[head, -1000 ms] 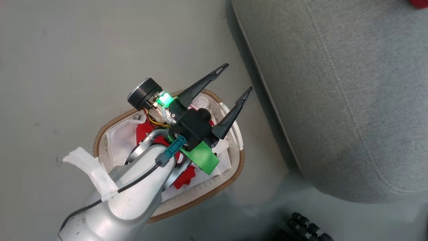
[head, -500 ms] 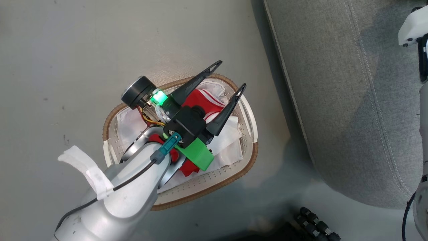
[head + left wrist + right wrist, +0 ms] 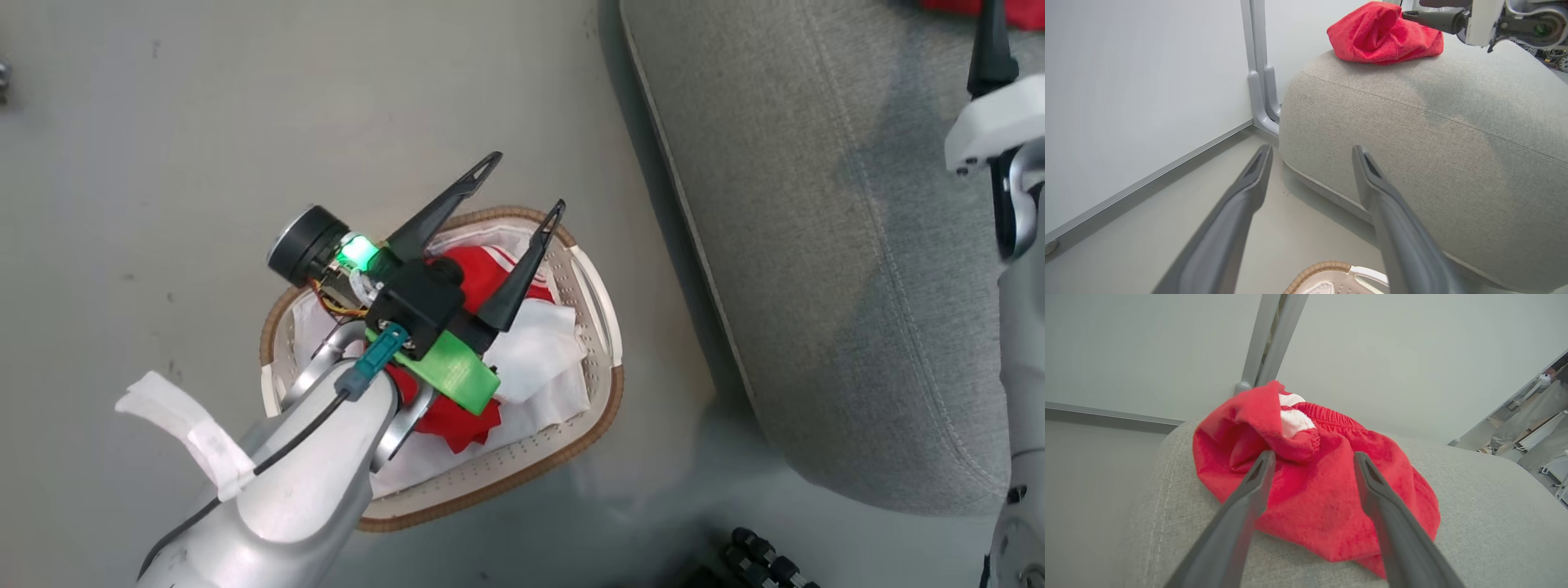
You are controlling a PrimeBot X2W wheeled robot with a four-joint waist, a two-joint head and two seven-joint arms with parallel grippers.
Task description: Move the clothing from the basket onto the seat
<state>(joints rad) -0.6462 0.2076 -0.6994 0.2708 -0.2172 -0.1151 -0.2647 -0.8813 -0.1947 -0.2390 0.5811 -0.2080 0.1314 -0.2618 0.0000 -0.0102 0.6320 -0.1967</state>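
left forearm [image 3: 302, 482]: I see it silver, rising from the lower left of the head view, a black cable [image 3: 298, 434] along its top.
left wrist [image 3: 416, 302]: black housing, green lamp [image 3: 357, 249] lit beside it, green bracket [image 3: 449, 374] under it.
left gripper [image 3: 526, 180]: I read both dark fingers [image 3: 433, 211] spread wide, pointing up and right.
right forearm [image 3: 1024, 367]: pale, running up the head view's right edge.
right wrist [image 3: 992, 122]: white housing, tilted.
right gripper [image 3: 1314, 454]: I read its jaws parted wide, tips level.
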